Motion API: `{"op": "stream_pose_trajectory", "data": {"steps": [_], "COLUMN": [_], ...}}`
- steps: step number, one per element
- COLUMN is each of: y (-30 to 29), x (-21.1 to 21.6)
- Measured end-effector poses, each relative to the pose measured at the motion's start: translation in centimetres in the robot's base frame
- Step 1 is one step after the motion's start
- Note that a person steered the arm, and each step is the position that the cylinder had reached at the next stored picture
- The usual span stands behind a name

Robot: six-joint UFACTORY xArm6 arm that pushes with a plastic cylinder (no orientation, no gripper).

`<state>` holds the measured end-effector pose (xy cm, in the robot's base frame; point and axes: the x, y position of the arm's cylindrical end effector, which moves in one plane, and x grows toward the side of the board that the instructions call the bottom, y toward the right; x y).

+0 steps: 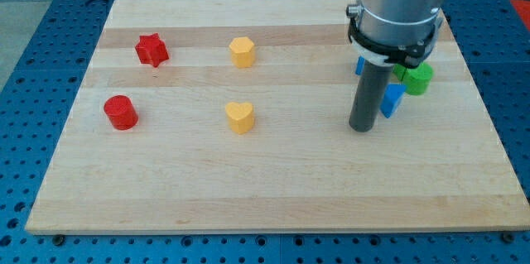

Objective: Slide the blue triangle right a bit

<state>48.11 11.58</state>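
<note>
Camera view: the rod's tip (361, 128) rests on the wooden surface (273, 189) right of centre, just left of the blue triangle (392, 99). There are no fingers on this arm, so nothing is gripped. Crowded behind the triangle sit a green block (418, 80) and another blue block (360, 66), both half hidden by the arm. Far left lie the red star (151, 50), red cylinder (121, 112), yellow hexagon (242, 51) and yellow heart (240, 117). Risk: an off-centre push may spin the triangle into the green block.
</note>
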Motion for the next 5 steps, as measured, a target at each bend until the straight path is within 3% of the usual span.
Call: {"op": "stream_pose_trajectory", "data": {"steps": [3, 5], "y": [1.7, 2.9], "x": [-1.2, -5.3]}}
